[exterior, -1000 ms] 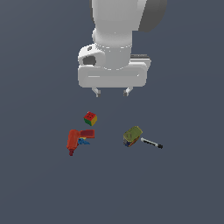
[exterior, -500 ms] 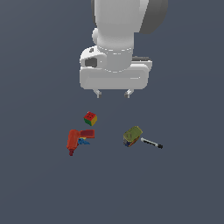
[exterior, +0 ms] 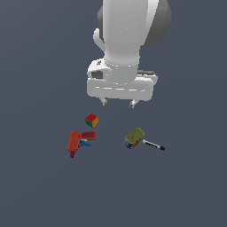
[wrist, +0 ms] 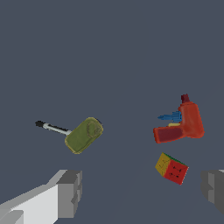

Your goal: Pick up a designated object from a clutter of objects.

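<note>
The designated object is a small boxy can (exterior: 134, 137) with an olive-green top and a blue label; it lies on the grey floor at the exterior view's right of the clutter of objects. The wrist view shows its olive top (wrist: 84, 135). My gripper (exterior: 118, 103) hangs well above the floor, behind the can and the cube, open and empty. In the wrist view its two grey fingertips (wrist: 70, 193) stand wide apart, with the gripper (wrist: 142, 190) holding nothing.
A red-green-yellow cube (exterior: 91, 120) (wrist: 171, 168) sits near the gripper. A red toy drill (exterior: 76, 142) (wrist: 180, 125) lies beside it. A thin black-and-silver pen (exterior: 153, 145) (wrist: 53, 127) rests against the can's right side in the exterior view.
The arm has moved slightly to the exterior view's right and a little lower. The objects on the floor have not moved.
</note>
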Tool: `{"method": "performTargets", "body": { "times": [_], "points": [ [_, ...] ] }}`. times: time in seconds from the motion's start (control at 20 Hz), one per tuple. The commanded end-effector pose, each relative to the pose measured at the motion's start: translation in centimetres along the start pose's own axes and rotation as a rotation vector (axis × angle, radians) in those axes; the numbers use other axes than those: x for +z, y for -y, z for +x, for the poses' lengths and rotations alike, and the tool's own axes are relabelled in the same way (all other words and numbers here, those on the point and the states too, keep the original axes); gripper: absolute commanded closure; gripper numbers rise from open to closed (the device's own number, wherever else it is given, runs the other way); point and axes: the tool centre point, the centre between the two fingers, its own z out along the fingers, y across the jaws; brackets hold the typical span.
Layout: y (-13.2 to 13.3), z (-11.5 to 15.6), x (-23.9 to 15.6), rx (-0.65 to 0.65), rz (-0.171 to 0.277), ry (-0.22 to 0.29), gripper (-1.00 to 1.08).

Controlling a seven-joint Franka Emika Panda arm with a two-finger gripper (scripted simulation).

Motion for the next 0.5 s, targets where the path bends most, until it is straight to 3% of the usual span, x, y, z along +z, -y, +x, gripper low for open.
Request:
{"method": "performTargets", "body": {
  "times": [0.0,0.45],
  "points": [
    [0.5,0.2,1.1,0.046,0.001,0.003,-0.92],
    [2.8,0.6,5.6,0.239,0.005,0.014,-0.92]
  ]
}}
